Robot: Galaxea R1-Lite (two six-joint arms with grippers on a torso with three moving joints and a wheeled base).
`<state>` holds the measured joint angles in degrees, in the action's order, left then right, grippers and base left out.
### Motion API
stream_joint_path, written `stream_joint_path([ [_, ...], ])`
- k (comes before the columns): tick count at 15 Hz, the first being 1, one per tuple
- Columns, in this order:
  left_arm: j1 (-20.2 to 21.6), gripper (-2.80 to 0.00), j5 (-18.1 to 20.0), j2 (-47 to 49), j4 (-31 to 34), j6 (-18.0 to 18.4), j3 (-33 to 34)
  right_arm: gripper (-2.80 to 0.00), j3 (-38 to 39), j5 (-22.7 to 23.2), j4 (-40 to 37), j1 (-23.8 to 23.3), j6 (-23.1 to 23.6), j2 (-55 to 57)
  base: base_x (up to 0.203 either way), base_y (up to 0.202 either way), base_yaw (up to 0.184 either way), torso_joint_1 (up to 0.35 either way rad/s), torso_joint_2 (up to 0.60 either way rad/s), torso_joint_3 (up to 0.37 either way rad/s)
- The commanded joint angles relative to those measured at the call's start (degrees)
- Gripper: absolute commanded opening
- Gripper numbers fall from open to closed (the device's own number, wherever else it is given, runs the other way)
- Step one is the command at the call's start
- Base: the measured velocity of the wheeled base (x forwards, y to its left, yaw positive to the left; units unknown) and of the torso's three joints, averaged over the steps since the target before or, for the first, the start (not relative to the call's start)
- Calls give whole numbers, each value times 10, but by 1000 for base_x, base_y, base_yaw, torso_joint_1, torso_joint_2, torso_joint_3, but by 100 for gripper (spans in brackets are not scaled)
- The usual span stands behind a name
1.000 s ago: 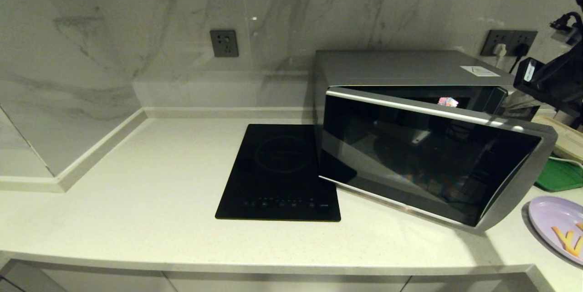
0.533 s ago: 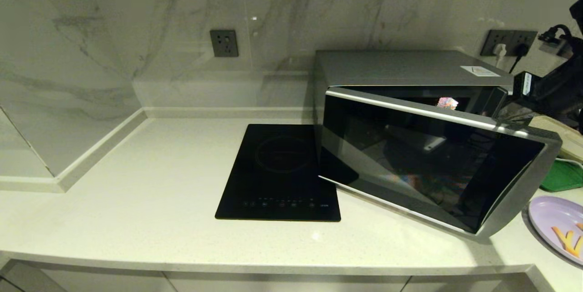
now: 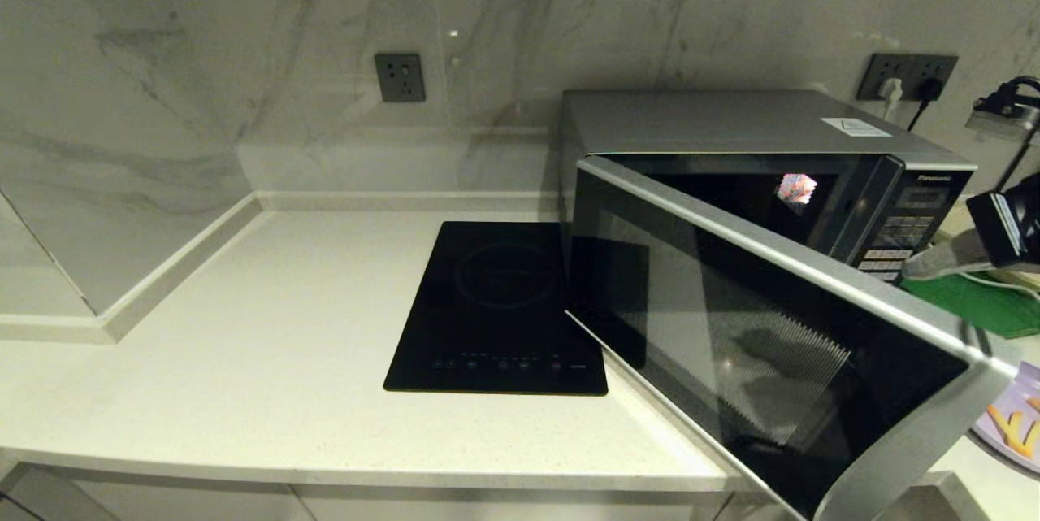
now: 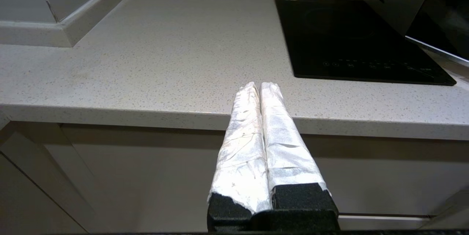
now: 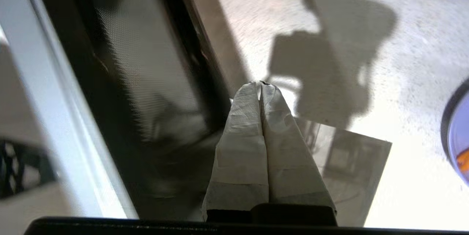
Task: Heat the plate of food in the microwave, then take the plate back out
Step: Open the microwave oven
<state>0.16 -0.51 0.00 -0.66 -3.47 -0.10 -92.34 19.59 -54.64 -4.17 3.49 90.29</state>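
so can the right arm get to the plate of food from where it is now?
Probably yes. The right pincer, shut and empty, hangs by the open microwave door's inner side, with bare counter between it and the plate of food. The door's free edge overlaps the plate only in the head view.

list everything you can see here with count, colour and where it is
microwave: 1, silver, back right of the counter, dark glass door swung open
plate of food: 1, lavender with orange sticks, counter's right edge, partly behind the door
induction hob: 1, black, left of the microwave
green tray: 1, right of the microwave
wall sockets: 2, grey, one above the hob, one behind the microwave
counter: 1, pale speckled
left gripper: shut, by the counter's front edge
right gripper: shut, beside the door's free edge
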Motion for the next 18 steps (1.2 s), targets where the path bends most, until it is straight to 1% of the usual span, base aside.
stream_joint_path([
  [1,0,-280,0,0,0,0,0,-280,32,7,-3,14,27,-34,0,0,0,0,0,0],
  [4,0,-280,0,0,0,0,0,-280,39,8,-3,17,28,-35,0,0,0,0,0,0],
  [5,0,-280,0,0,0,0,0,-280,39,9,-3,34,28,-36,0,0,0,0,0,0],
  [7,0,-280,0,0,0,0,0,-280,40,7,-3,95,30,-39,0,0,0,0,0,0],
  [8,0,-280,0,0,0,0,0,-280,40,2,-3,140,31,-41,0,0,0,0,0,0],
  [10,0,-280,0,0,0,0,0,-280,37,-24,-2,229,28,-40,0,0,0,0,0,0],
  [12,0,-280,0,0,0,0,0,-280,29,-52,1,296,20,-20,0,0,0,0,0,0],
  [14,0,-280,0,0,0,0,0,-280,25,-59,3,329,17,-4,0,0,0,0,0,0],
  [18,0,-280,0,0,0,0,0,-280,13,-67,3,379,10,4,0,0,0,0,0,0],
])
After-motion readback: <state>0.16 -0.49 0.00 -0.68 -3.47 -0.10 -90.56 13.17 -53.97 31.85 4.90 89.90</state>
